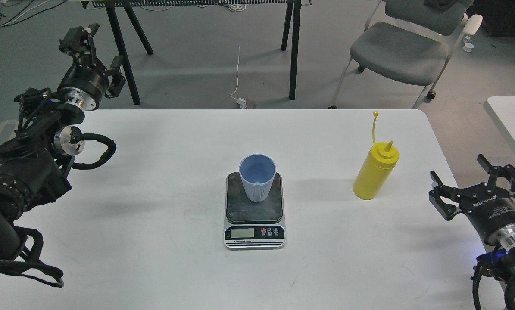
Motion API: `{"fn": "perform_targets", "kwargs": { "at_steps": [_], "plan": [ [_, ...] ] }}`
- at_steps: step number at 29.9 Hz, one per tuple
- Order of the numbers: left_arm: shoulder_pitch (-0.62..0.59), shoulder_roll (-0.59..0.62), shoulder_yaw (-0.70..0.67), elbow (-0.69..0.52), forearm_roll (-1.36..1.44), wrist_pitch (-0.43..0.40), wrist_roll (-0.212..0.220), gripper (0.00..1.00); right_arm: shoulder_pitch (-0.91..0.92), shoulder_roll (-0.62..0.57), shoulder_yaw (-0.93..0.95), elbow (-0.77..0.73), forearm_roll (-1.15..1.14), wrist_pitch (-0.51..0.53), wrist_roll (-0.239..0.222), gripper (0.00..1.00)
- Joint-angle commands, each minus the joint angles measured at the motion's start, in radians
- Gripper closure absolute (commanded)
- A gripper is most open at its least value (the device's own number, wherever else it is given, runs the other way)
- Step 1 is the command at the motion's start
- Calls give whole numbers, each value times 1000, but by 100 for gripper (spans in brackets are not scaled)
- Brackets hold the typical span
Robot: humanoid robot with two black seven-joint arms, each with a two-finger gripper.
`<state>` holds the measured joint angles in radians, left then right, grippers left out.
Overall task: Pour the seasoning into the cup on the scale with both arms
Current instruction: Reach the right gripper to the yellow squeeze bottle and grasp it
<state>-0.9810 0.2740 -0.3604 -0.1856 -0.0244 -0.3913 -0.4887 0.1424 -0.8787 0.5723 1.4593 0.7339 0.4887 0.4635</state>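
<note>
Raised at the far left edge of the table (154,267), the left gripper (79,38) holds nothing; its fingers are parted wide. At centre the cup (257,177) stands upright on the scale (254,211), mouth open. Right of it, well apart, the seasoning (375,171) stands upright, cap strap up. Nearest it, the right gripper (477,183) is spread wide and empty. It should probably close squarely around the bottle's mid-body, keeping it upright.
</note>
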Motion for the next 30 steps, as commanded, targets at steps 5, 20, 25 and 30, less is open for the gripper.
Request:
{"fn": "perform_targets", "kwargs": {
  "at_steps": [5, 20, 25, 30],
  "plan": [
    [7, 14, 0, 0, 0, 0, 0, 11, -18, 108, 7, -14, -126, 0, 6, 1],
    [-2, 19, -2, -2, 0, 0, 0, 11, -23, 253, 63, -129, -251, 0, 10, 0],
    [-1, 37, -2, -3, 1, 2, 0, 11, -21, 273, 70, -166, -251, 0, 10, 0],
    [-1, 65, 0, -5, 3, 0, 0, 11, -20, 323, 80, -218, -251, 0, 7, 0]
  ]
}}
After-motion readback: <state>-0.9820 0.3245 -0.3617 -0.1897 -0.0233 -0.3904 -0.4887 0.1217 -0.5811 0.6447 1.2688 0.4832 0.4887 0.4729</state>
